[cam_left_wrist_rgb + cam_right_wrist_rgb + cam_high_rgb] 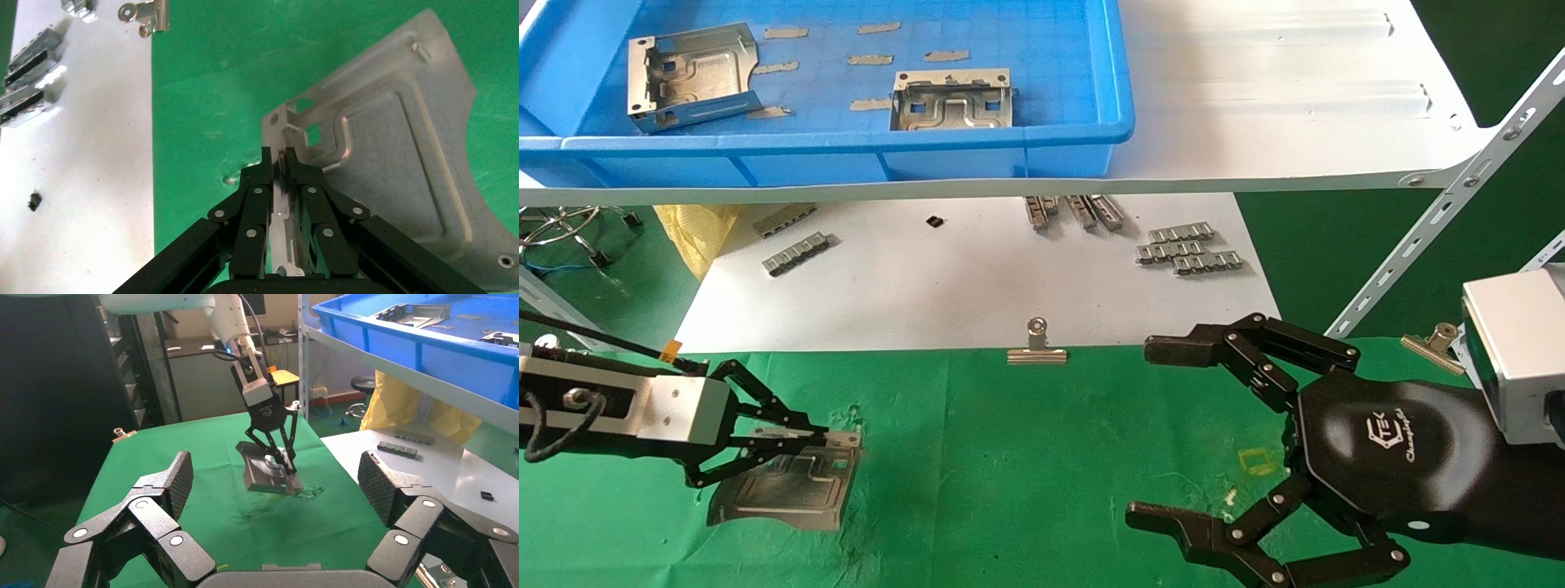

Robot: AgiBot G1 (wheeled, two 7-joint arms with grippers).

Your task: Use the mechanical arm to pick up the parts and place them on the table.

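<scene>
Left gripper (280,160) pinching part (392,159) by its upturned edge, head view showing that; right gripper (1164,433) spread wide

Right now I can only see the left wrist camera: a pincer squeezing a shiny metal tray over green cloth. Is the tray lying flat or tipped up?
Observer: Tipped up. The right wrist camera shows the tray slanting, with its pinched edge high in the left pincer and its other edge low near the green cloth.
Operator: Where is the other pincer?
Observer: The right pincer hovers open over the cloth, well apart from the tray.
Operator: Are there more trays?
Observer: Yes, two in the blue bin on the white shelf: one tray on the left and another nearer the front wall.
</scene>
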